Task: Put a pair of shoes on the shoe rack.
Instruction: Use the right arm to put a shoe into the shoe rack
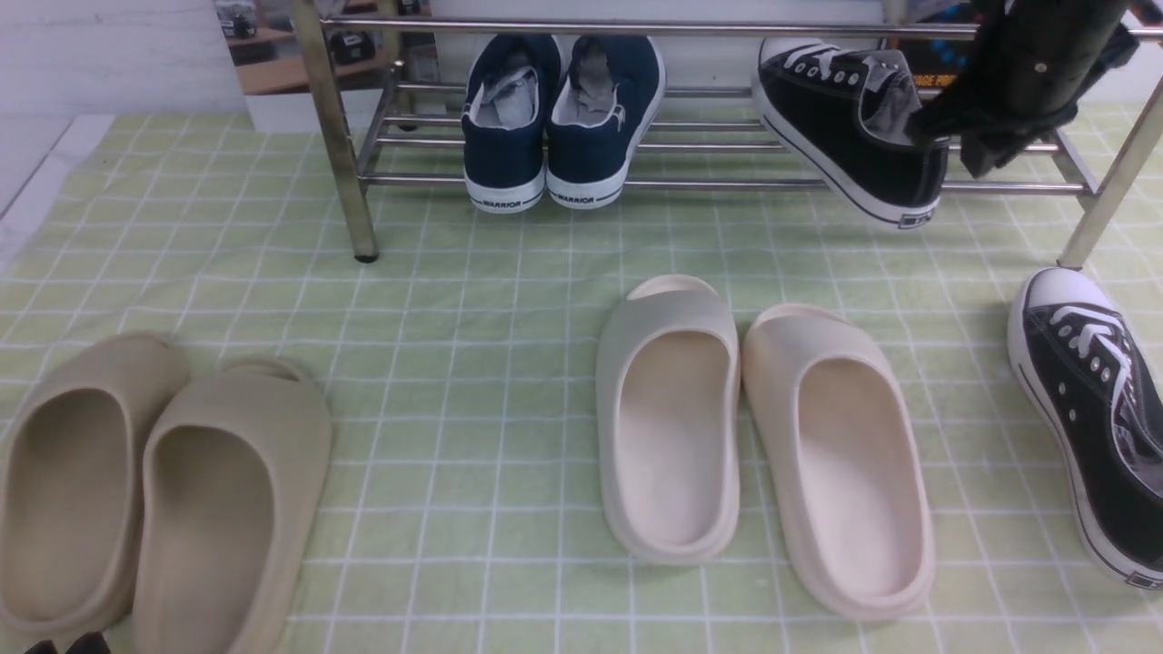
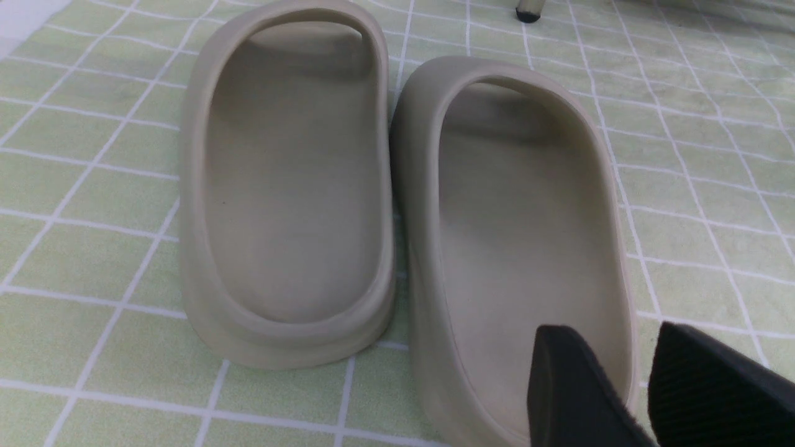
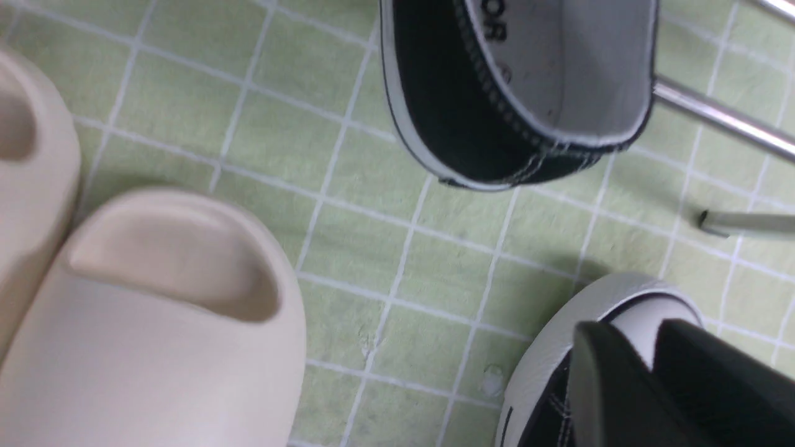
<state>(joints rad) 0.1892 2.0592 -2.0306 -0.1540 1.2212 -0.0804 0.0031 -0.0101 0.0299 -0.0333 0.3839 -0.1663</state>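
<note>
The chrome shoe rack (image 1: pixel 727 183) stands at the back. One black sneaker (image 1: pixel 845 127) lies tilted on its lower bars at the right, with its heel hanging over the front bar; its heel also shows in the right wrist view (image 3: pixel 472 112). The other black sneaker (image 1: pixel 1090 400) lies on the cloth at the far right, toe toward the rack. My right gripper (image 1: pixel 931 127) hovers by the racked sneaker's heel, partly open and empty. In its wrist view the right gripper (image 3: pixel 621 332) sits over the floor sneaker's white toe cap (image 3: pixel 559 360). My left gripper (image 2: pixel 599 335) is open and empty, low at the front left.
Navy WARRIOR sneakers (image 1: pixel 563 118) sit on the rack's left part. Cream slides (image 1: pixel 763 427) lie mid-cloth and beige slides (image 1: pixel 154 490) at the front left, under my left gripper (image 1: pixel 65 645). A rack leg (image 1: pixel 1104 200) stands just behind the floor sneaker.
</note>
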